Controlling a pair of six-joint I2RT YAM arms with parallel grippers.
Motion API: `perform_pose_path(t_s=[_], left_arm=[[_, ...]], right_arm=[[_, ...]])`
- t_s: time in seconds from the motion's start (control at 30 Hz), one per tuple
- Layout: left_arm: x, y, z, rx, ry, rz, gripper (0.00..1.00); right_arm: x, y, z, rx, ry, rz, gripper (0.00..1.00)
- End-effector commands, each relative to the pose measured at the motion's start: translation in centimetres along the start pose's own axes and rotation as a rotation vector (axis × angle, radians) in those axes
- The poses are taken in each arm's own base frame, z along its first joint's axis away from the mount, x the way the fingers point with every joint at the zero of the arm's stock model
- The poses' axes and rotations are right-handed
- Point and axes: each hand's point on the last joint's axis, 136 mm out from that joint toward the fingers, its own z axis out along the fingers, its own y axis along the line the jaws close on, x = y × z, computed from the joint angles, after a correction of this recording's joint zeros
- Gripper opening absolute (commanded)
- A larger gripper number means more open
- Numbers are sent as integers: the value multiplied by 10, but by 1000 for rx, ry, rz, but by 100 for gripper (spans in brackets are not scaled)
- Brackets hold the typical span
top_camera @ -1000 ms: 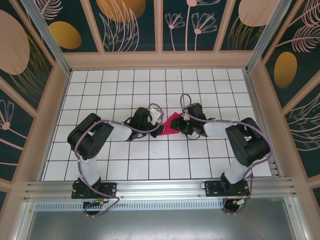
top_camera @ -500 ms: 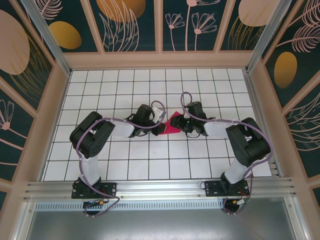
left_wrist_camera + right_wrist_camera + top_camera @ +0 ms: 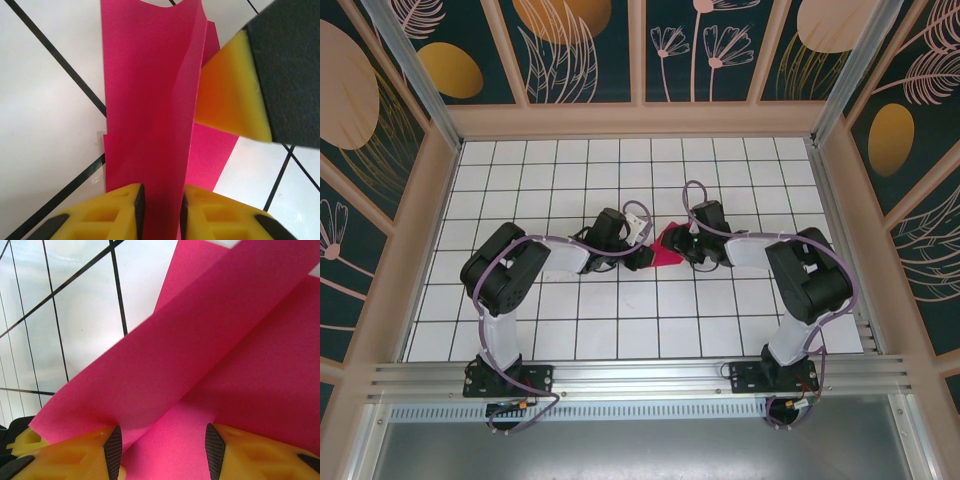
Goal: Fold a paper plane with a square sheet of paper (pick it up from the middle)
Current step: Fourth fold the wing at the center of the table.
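Top: thin magenta-pink paper sheet (image 3: 666, 248), partly folded, lies mid-table on the white gridded table (image 3: 520, 330), with the left gripper (image 3: 642, 256) at its 9 o'clock and the right gripper (image 3: 684, 244) at 3. Left wrist: yellow pads (image 3: 125, 205) slightly parted, straddling an upright fold; probably loose, contact unclear. Right wrist: fingers spread wide, released, sheet between them.
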Motion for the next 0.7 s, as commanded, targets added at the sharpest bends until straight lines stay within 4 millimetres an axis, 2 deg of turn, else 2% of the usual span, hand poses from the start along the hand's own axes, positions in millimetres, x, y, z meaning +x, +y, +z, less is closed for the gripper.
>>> perform_pose_path(t_s=[0.0, 0.27, 0.5, 0.67], left_arm=[[-9, -4, -11, -2, -82, 50, 31], [-14, -13, -35, 21, -284, 190, 34], [-19, -16, -36, 33, -333, 273, 36], [-21, -19, -28, 67, -330, 286, 34]], right_arm=[[-6, -20, 4, 73, -11, 65, 50], [-3, -21, 6, 70, 12, 76, 50], [-4, -22, 5, 66, 16, 84, 49], [-4, -23, 5, 65, 21, 95, 49]])
